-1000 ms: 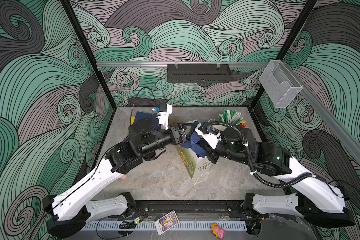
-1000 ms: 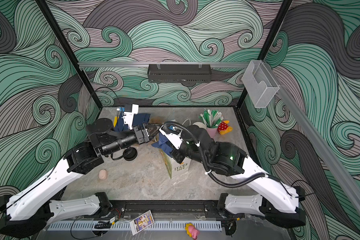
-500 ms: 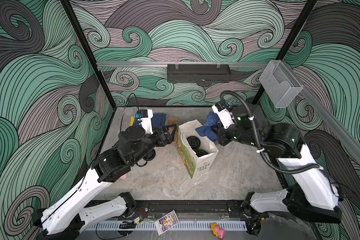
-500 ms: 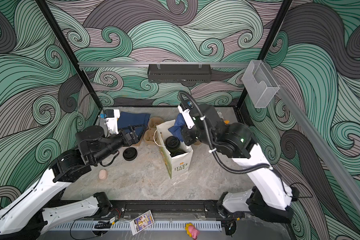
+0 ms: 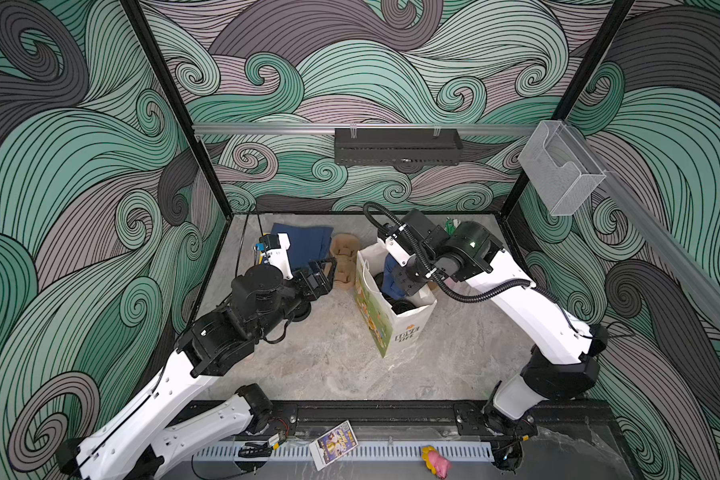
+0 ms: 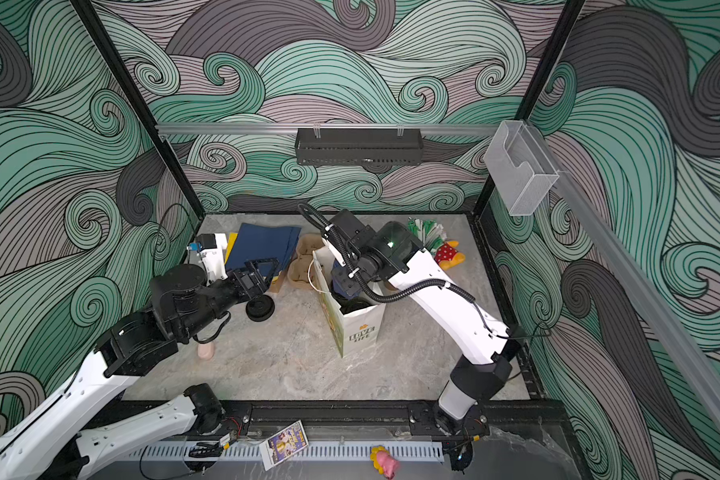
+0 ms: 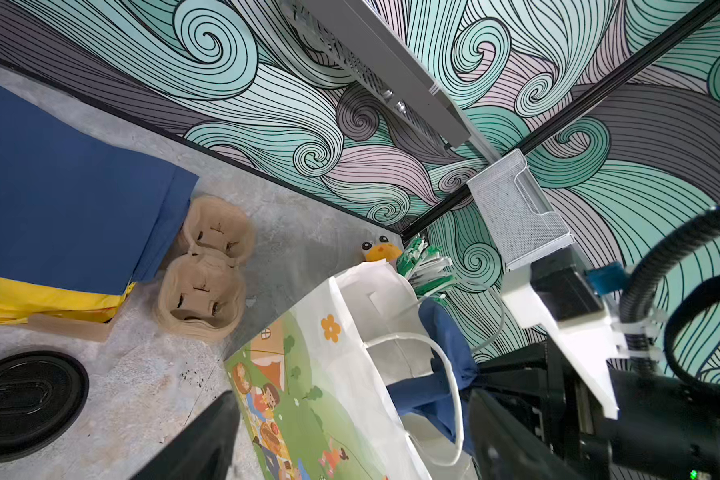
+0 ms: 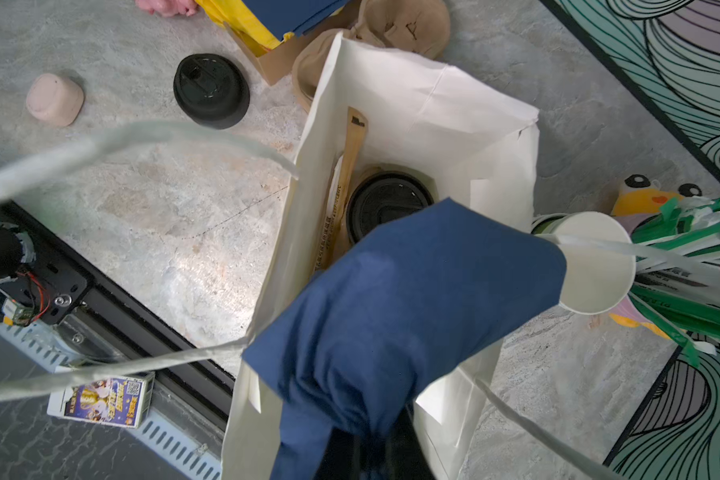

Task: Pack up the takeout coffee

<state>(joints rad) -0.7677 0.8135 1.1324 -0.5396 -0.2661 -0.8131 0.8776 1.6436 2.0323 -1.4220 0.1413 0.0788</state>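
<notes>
Right tool pinches blue napkin over the paper bag; left tool gapes near a black lid.

Materials and finishes
The bench is seen as mottled grey stone, faintly shiny. The paper bag is shown matt white inside, colour-printed outside. The blue napkin is rendered soft, matt, creased. The black lid is seen as smooth, faintly glossy plastic; the cup carriers as rough brown pulp.
</notes>
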